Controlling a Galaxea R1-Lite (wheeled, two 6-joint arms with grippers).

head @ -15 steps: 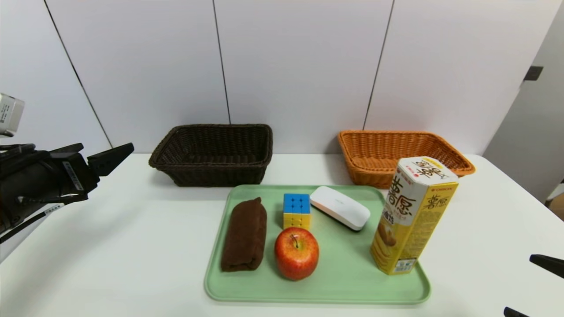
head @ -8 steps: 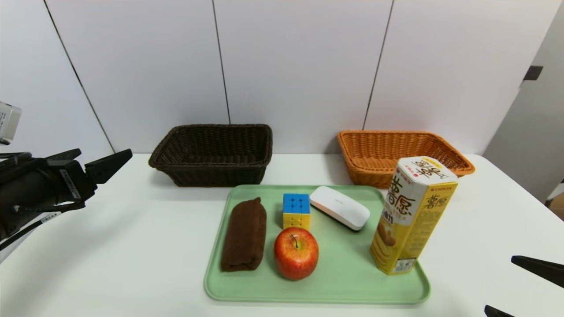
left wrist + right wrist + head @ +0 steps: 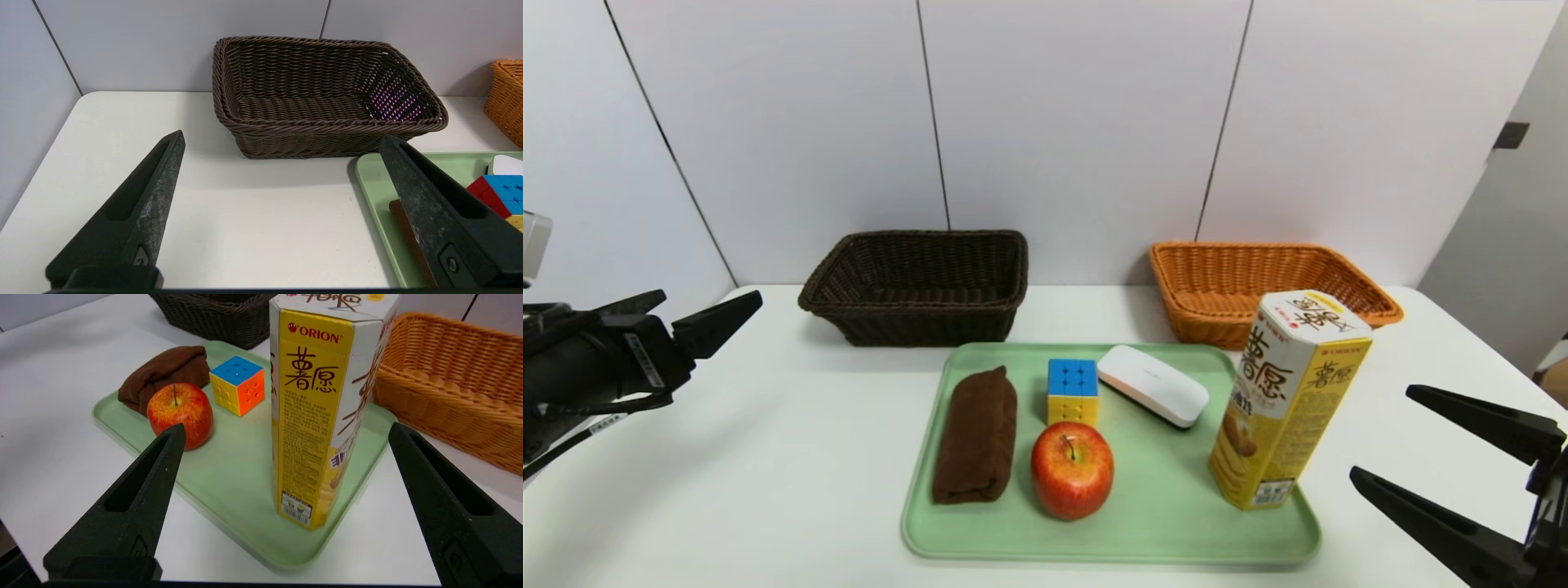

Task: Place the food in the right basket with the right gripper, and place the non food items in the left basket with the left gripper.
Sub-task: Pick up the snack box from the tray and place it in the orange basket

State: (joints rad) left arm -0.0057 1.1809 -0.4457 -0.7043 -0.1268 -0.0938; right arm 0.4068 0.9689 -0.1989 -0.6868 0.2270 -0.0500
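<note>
right gripper [image 3: 1380,429] wide open, holding nothing, near the snack box [image 3: 1286,400]

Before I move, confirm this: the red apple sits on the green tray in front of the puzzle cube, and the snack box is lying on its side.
The snack box is not on its side: it stands upright on the tray, as the head view shows. The rest holds: the red apple is in front of the puzzle cube.

Head cam looks fwd/down; both wrist cams share tray [image 3: 1176,535].
</note>
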